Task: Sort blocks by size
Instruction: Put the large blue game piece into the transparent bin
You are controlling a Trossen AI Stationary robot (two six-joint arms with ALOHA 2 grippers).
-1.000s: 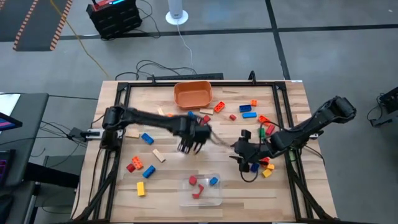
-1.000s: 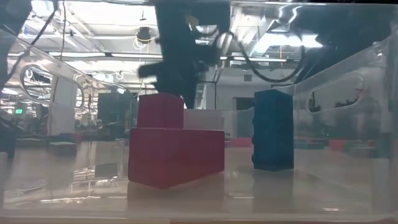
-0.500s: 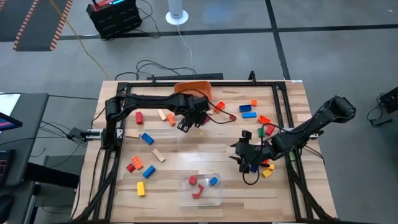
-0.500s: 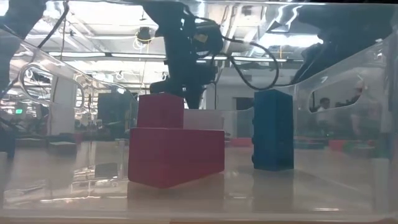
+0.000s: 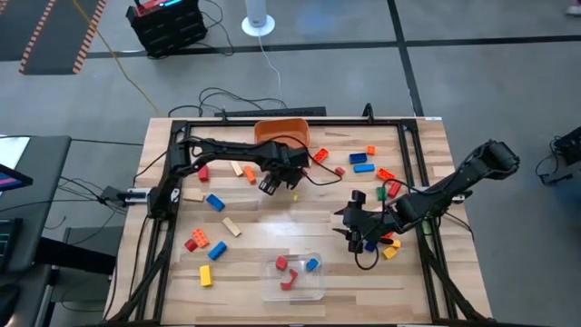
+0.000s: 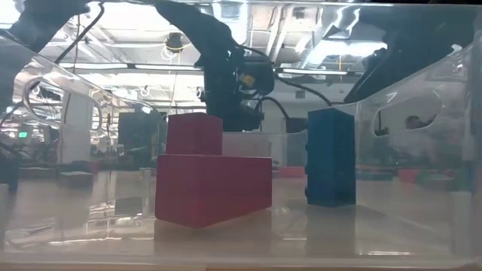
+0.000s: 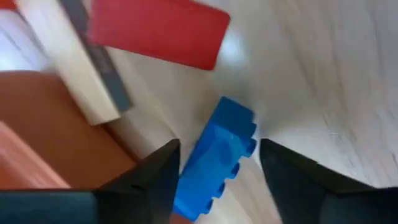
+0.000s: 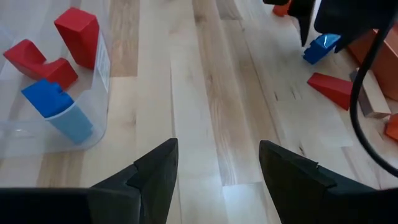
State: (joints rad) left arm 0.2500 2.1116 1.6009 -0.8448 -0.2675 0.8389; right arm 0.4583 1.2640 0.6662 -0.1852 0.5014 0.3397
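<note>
Blocks in red, blue, orange, yellow and tan lie scattered on the wooden table (image 5: 272,245). My left gripper (image 5: 272,184) is open just in front of the orange bowl (image 5: 281,136), with its fingers either side of a blue brick (image 7: 217,158). That brick lies on the table and also shows in the right wrist view (image 8: 321,46). I cannot tell whether a finger touches it. My right gripper (image 5: 356,232) is open and empty at the table's right, over bare wood (image 8: 217,186). The clear tub (image 5: 292,277) holds two red blocks (image 8: 78,28) and a blue one (image 8: 56,109).
A red brick (image 7: 158,31) and a tan one (image 7: 68,56) lie close to the blue brick, next to the bowl's wall (image 7: 50,137). More blocks lie at the left (image 5: 214,202) and at the far right (image 5: 363,167). Bare wood lies between the tub and my left gripper.
My left gripper has gone from the table's middle toward the far edge, up to the orange bowl, and now stands over the blue brick. My right arm has kept still.
</note>
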